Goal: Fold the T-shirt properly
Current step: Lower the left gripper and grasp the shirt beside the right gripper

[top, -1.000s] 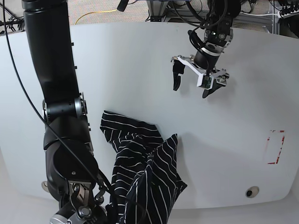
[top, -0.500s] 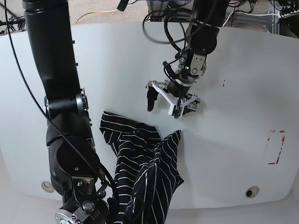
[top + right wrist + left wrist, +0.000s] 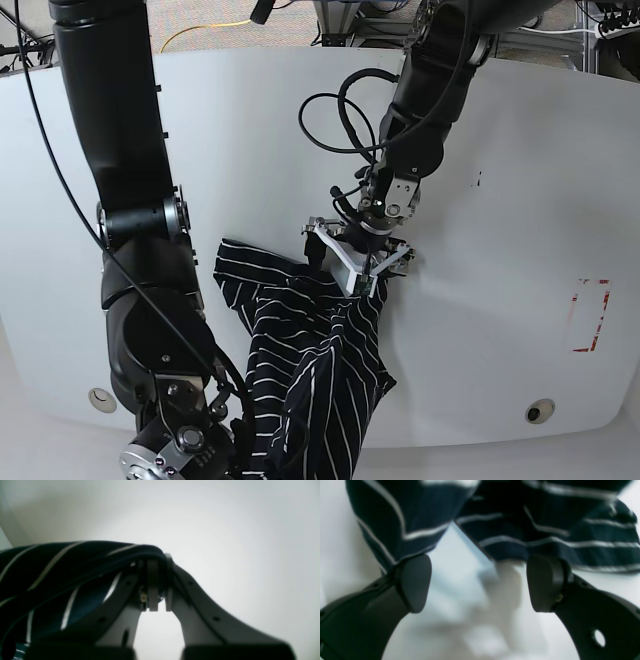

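While your right gripper [image 3: 156, 580] pinches a fold of the T-shirt [image 3: 305, 350] with its jaws shut tight, your left gripper [image 3: 345, 268] stands spread as wide as it goes at the shirt's far edge, holding nothing. The shirt lies bunched on the white table [image 3: 500, 200], its upper part flat on the surface beside the left gripper and its lower part drawn up in a twisted rope toward the right gripper at the table's near edge.

From the left wrist view, the two dark fingertips [image 3: 413, 582] straddle a notch where two striped lobes of cloth meet; one tip sits at the hem of the left lobe, the other just under the right lobe. Neither has cloth between the pads yet.

You look to be at the grasping step, picking a second hold so the shirt can be spread before any fold. The next move calls for you to lower onto one edge only, get a single layer between the pads, then close. Taking both lobes at once would likely trap a wrinkle. Keep the right grip firm while you do it.
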